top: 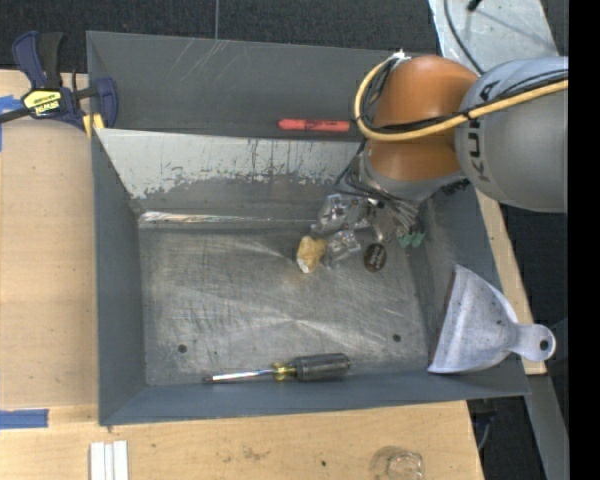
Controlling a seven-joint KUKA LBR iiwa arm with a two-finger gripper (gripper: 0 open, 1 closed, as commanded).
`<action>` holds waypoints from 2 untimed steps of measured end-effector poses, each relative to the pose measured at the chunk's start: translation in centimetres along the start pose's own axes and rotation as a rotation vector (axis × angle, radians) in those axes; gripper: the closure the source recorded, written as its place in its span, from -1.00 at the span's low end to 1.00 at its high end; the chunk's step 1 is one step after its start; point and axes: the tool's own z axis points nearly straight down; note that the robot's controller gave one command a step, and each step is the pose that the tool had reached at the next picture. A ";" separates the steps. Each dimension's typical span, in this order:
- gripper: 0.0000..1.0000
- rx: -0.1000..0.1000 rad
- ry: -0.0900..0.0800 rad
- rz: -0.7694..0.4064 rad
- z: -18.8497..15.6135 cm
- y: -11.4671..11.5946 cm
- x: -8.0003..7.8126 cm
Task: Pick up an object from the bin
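Currently end effector (348,230) low at bin (120,268) rear; small tan lump (310,253) just beside it, view-left. Spread or pressed together: cannot tell. Screwdriver (280,370) well apart, front.

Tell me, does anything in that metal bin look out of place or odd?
The grey scoop stands out: it lies on the bin's sloping right wall, its handle poking over the rim, not on the floor. The screwdriver lies flat by the front wall, and a small tan lump sits beside the gripper.
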 end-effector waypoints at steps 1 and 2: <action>1.00 0.001 -0.003 0.000 -1.4 0.0 -0.1; 1.00 0.001 -0.005 0.000 -2.6 0.0 -0.1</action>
